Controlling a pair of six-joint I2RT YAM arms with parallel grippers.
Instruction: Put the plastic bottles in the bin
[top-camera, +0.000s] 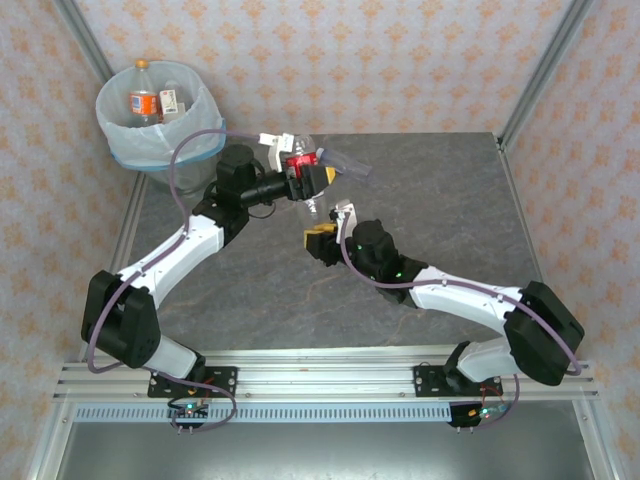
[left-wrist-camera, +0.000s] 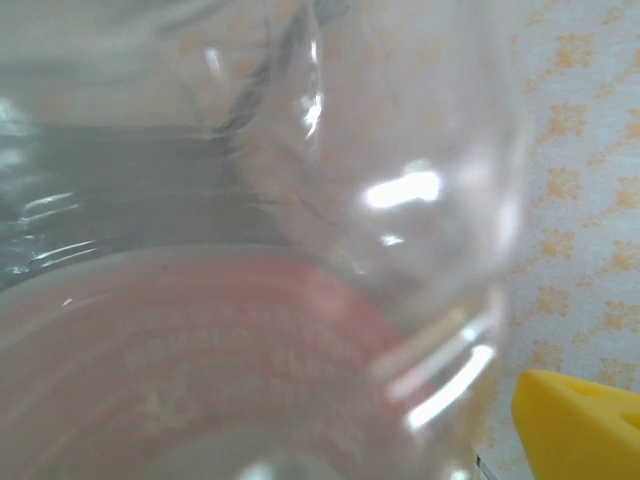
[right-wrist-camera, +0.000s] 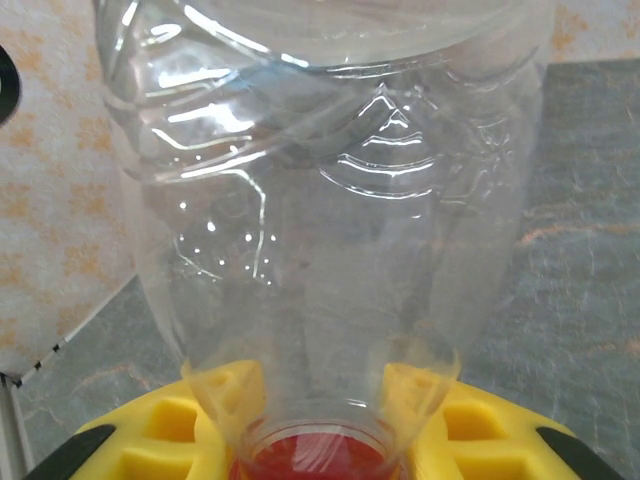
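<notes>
Top external: the bin (top-camera: 118, 135) at the far left corner holds two labelled bottles (top-camera: 143, 102). Both arms reach bent to the middle of the desk (top-camera: 450, 220). The left fingers (top-camera: 325, 176) stand spread about a red-labelled bottle (top-camera: 299, 165); the right fingers (top-camera: 318, 240) sit just near of it.

Left wrist: the bottle's clear wall and label press close.

Right wrist: the yellow fingers pinch its neck at the red cap (right-wrist-camera: 318, 455).

Overhead faces down; wrists close, perhaps same bottle (right-wrist-camera: 330, 250).

Dark grey marbled table (top-camera: 450, 200), white-lined round bin (top-camera: 135, 150) at its far-left corner.
</notes>
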